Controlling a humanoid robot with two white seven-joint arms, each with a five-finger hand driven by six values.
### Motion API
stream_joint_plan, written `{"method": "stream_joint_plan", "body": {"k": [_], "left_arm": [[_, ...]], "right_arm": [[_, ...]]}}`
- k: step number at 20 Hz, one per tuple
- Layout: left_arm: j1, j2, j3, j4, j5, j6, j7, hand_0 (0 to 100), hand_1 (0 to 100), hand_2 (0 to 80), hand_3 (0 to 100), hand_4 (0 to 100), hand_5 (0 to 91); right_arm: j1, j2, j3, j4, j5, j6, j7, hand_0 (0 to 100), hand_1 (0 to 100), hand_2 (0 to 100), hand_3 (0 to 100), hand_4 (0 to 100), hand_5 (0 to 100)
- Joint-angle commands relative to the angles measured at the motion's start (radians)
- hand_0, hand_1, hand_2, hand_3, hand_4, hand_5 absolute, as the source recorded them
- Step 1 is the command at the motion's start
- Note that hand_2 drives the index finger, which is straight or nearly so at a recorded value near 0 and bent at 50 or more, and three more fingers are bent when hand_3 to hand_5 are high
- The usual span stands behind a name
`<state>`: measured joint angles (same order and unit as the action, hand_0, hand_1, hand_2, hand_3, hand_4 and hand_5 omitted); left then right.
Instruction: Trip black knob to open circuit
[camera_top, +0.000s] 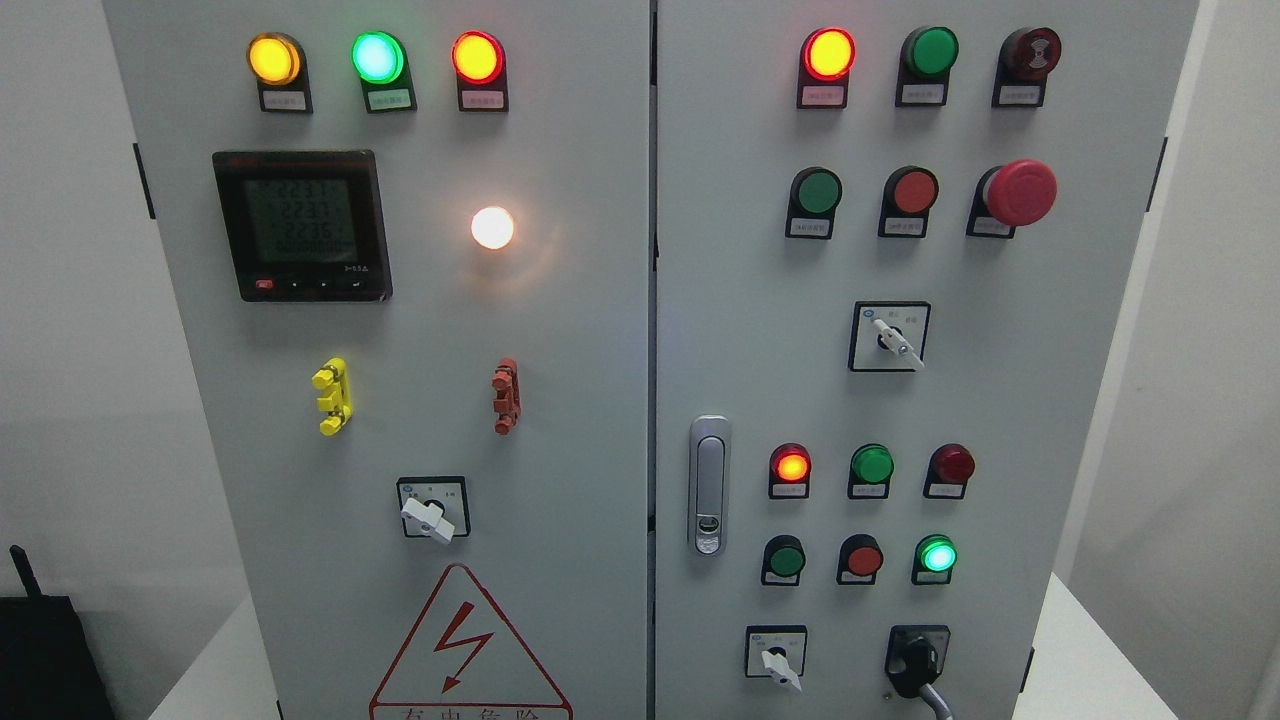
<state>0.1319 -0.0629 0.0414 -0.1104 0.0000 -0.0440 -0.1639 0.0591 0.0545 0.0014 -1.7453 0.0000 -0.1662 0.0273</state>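
Cabinet (560, 420) front fills the head view: two grey doors meeting at a centre seam, taken here as the landmark. No robot hand or arm appears anywhere in frame, so whether either hand is open or closed cannot be told.

Left of the seam: three lit lamps along the top, amber, green, red. Below them the digital meter (301, 226), with a white lamp (492, 228) glowing between meter and seam. Lower down, a yellow clip (332, 397) and a red clip (506, 396), then a white-handled selector (431, 512) above the warning triangle (468, 650).

Just right of the seam: the door latch (709, 485). Further right, rows of lamps and push buttons, the red mushroom stop button (1018, 192) near the top, and a second selector (890, 337) beneath it.

Black knob (915, 660), the task's thing, sits at the lower right of the right door, well right of the seam, close to the bottom picture edge. A grey cable or lever part runs down from it out of view.

Judgement: controls are face-mounted for frontal reach; task not yet begun. Open room lies right of the knob towards the door edge; a small white selector (778, 660) crowds its left, so approaching from below right looks safer.
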Motion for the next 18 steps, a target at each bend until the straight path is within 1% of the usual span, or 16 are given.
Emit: {"method": "stream_joint_plan", "body": {"k": [1, 18], "left_arm": [[0.0, 0.0, 0.0, 0.0, -0.023, 0.004, 0.0, 12, 39, 0.0, 0, 0, 0.0], [0.0, 0.0, 0.0, 0.0, -0.023, 0.006, 0.0, 12, 39, 0.0, 0, 0, 0.0]], "right_arm": [[-0.002, -0.002, 0.005, 0.003, -0.031, 0.0, 0.0, 0, 0, 0, 100, 98, 100], [-0.002, -0.009, -0.021, 0.006, -0.052, 0.002, 0.002, 0, 0, 0, 100, 98, 100]]}}
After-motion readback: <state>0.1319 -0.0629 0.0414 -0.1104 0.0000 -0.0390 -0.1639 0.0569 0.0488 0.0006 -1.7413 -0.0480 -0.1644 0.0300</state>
